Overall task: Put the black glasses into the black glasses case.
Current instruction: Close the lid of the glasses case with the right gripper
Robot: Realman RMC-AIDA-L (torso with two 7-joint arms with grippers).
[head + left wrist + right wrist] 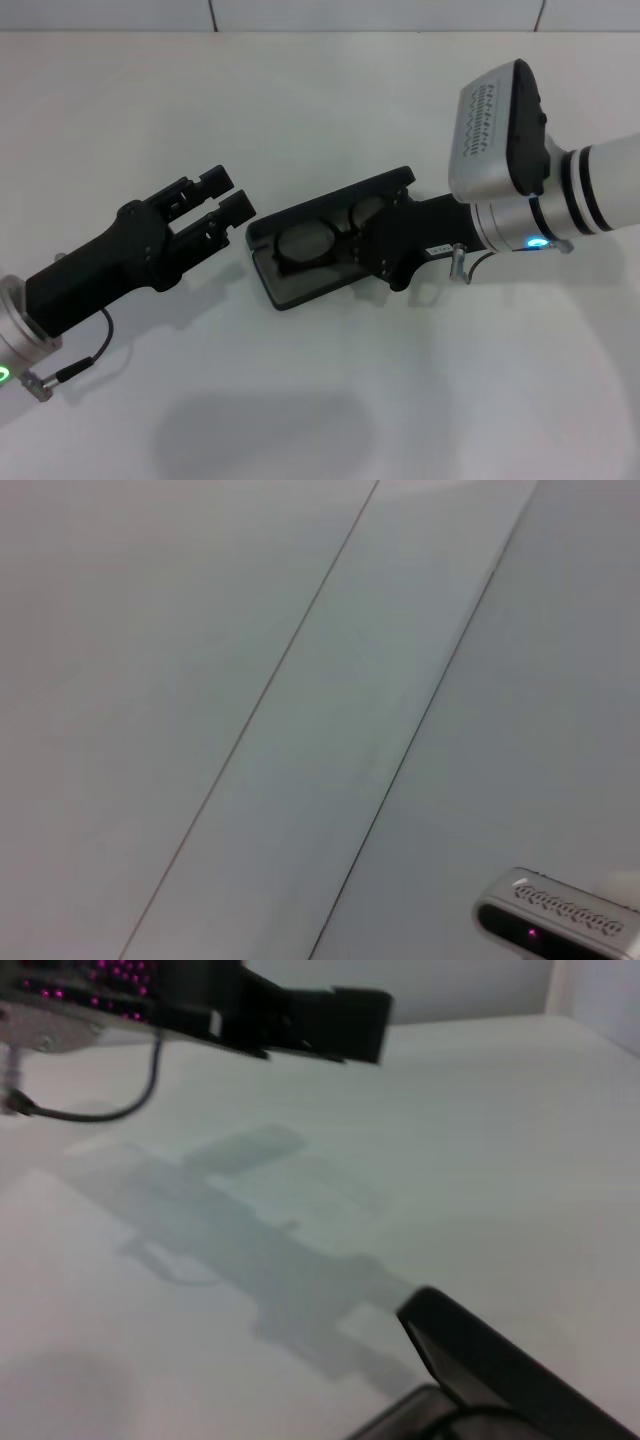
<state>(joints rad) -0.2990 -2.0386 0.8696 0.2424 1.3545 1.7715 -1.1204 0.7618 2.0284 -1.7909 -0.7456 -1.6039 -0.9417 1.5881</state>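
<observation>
Matt black hard-shell black glasses case (300, 262) with dull grey lining, black glasses (318, 240) with clear glossy lenses, left gripper (228, 202) of matt black plastic on a brushed-metal wrist, smooth matt white table (330, 110).

Bright, even overhead light leaves soft grey shadows on the plain white desk (330, 400), while the right wrist view is blurred throughout.
</observation>
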